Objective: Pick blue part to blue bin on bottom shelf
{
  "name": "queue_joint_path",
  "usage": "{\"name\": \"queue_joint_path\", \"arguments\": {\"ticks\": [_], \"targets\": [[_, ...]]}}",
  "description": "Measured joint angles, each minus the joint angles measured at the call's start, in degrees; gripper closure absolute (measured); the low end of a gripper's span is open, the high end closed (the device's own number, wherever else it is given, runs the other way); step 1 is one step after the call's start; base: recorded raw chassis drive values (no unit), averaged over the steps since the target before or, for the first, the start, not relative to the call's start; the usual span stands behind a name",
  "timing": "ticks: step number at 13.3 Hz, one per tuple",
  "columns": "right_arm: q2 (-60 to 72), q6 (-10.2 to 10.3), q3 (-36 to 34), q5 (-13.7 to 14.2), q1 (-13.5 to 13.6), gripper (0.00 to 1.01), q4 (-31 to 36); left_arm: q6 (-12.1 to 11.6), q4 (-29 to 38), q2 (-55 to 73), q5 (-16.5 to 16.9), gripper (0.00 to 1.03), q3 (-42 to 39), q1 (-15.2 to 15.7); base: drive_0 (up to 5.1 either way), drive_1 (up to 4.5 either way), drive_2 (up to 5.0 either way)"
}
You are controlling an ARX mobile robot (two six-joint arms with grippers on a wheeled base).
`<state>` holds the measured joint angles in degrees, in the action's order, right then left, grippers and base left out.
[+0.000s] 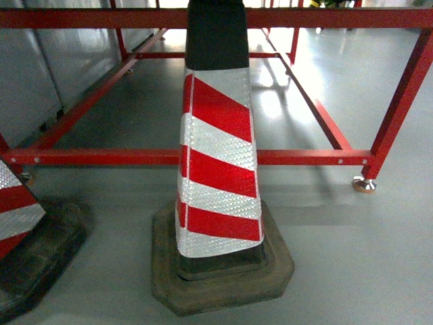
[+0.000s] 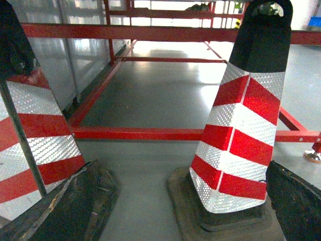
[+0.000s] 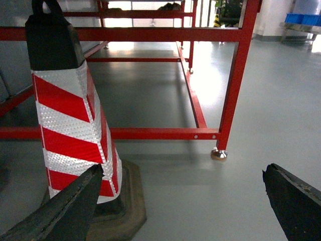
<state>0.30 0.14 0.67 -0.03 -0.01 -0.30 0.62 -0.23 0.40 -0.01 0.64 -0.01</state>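
Two traffic cones and a red frame fill our views, and none of the task's things are showing but a blue bin at the top right of both wrist views: no blue part, no bottom shelf in any of the three pictures, so where the part sits we cannot tell. How it handles is a guess from the task words alone: a small part like that we judge light and stiff, maybe smooth enough to slip, so we would take it across its widest middle with both pads square on it.

Our landmark is the striped cone (image 1: 218, 145), red and white with a black top on a heavy dark rubber base. Just behind the cone runs the low rail of the red frame (image 1: 101, 157), its leg ending in a silvery foot (image 1: 364, 183) to the right of the cone. A second cone (image 1: 17, 203) stands to the left of the landmark cone, cut by the edge. Under it all we have a smooth grey floor (image 1: 352, 257), glossy with glare behind the cone.

Our left gripper (image 2: 183, 213) hangs spread wide, fingers dark at both lower corners with the cone between them and nothing held; our right gripper (image 3: 183, 203) is likewise spread and empty, just right of the cone
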Motion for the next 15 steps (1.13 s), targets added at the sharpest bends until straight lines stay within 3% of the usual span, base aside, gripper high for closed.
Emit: {"name": "queue_joint_path", "arguments": {"ticks": [15], "targets": [[0.0,0.1,0.0,0.0,0.0,0.03,0.0,-0.1,0.0,0.0,0.1,0.05,0.0,0.0,0.0,0.00,0.0]]}}
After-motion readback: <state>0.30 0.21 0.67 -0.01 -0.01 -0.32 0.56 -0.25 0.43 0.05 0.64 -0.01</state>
